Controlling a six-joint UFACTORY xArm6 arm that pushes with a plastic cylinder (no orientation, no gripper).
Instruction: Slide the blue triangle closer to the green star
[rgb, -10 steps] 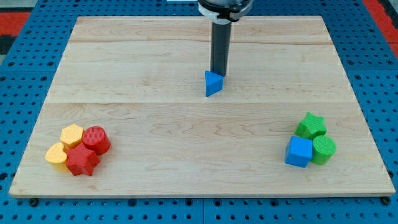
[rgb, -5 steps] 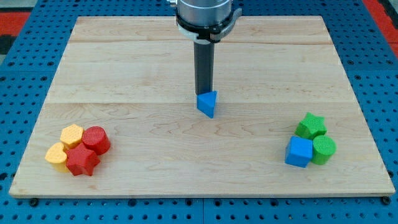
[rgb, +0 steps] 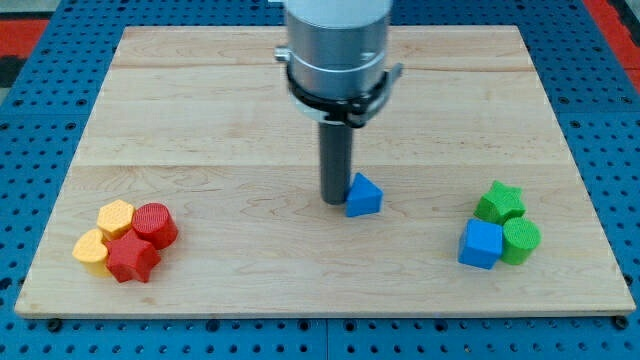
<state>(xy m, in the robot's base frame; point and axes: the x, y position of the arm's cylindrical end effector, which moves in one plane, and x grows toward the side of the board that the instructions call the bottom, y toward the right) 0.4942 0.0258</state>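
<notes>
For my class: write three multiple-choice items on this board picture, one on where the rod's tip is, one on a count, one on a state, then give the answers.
1. My tip is: A) at the view's left of the blue triangle B) beside the red star C) off the board.
2. Green blocks: A) one B) two C) four.
3. The blue triangle and green star are: A) touching B) stacked C) apart.

Answers: 1 A, the rod ends against the triangle's left side. 2 B, the star and a green cylinder. 3 C, bare wood lies between them.
</notes>
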